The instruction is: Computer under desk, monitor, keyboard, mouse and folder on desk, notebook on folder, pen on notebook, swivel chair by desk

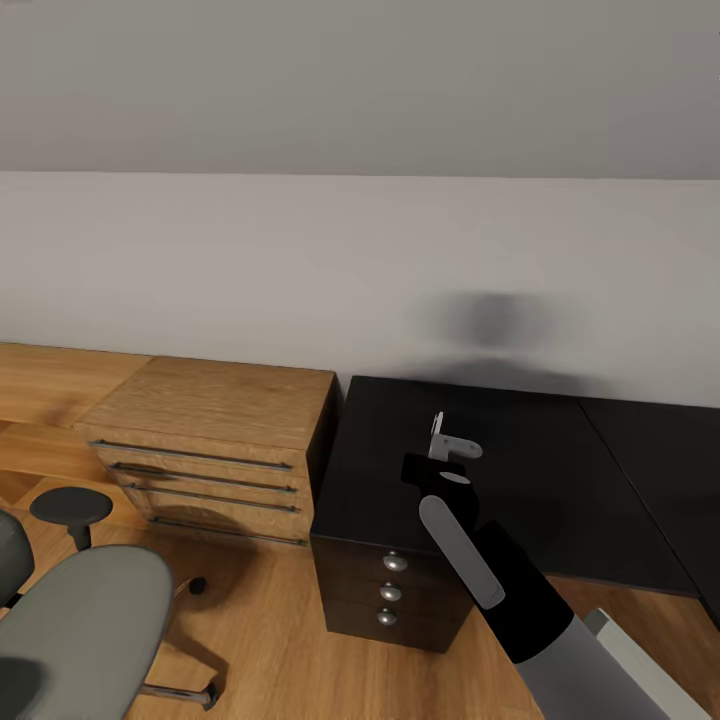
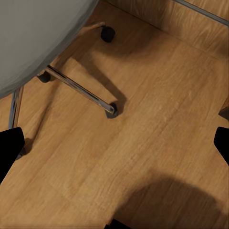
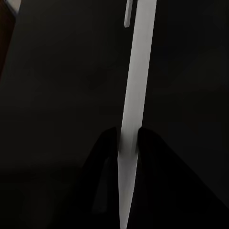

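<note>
Desk (image 1: 540, 480): black top against grey wall, wooden cabinet (image 1: 220, 410) beside its left edge.
Right gripper (image 1: 445, 462): above desk's left end, pressed onto thin pale grey strip (image 3: 136, 86).
Left gripper (image 2: 114, 143): spread wide over wood floor (image 2: 157, 109).
Swivel chair (image 1: 90, 620): on floor, left of desk, near left gripper.

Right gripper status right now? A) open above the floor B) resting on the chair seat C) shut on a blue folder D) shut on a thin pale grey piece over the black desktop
D: the right wrist view shows the right gripper clamped on a thin pale grey piece, with the black desk beneath.
</note>
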